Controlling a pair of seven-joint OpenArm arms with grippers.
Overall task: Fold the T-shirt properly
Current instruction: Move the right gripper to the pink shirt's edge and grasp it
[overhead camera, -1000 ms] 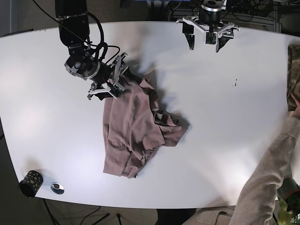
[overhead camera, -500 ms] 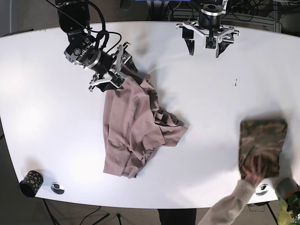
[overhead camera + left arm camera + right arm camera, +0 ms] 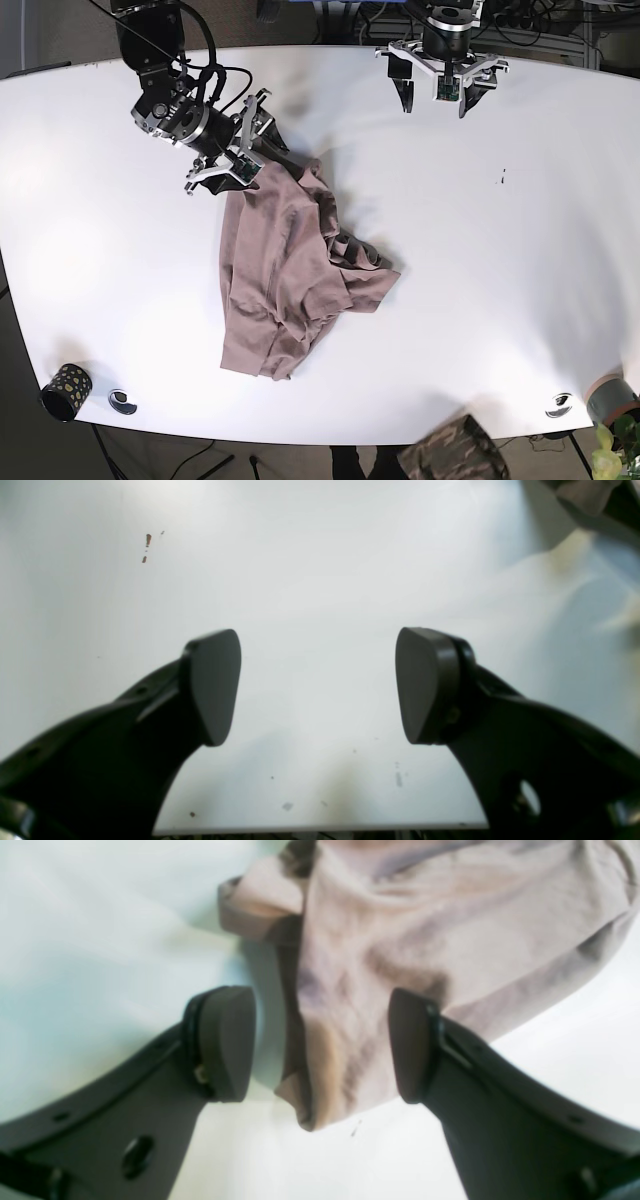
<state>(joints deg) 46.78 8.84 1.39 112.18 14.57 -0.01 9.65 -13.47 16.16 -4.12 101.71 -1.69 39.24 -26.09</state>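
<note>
Your right gripper (image 3: 320,1045) wide, straddling blurred T-shirt (image 3: 290,270) corner, nothing held. Left gripper (image 3: 317,685) wide over bare table (image 3: 520,250), far edge; shirt hem crumpled, layers unreadable.

The T-shirt (image 3: 288,275) — dusty mauve, crumpled and unfolded — lies in a bunched heap left of centre on the white table (image 3: 500,250), folds overlapping.

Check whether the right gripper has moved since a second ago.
Yes. The right gripper has shifted up toward the table's far edge, still over the crumpled T-shirt's top.
</note>
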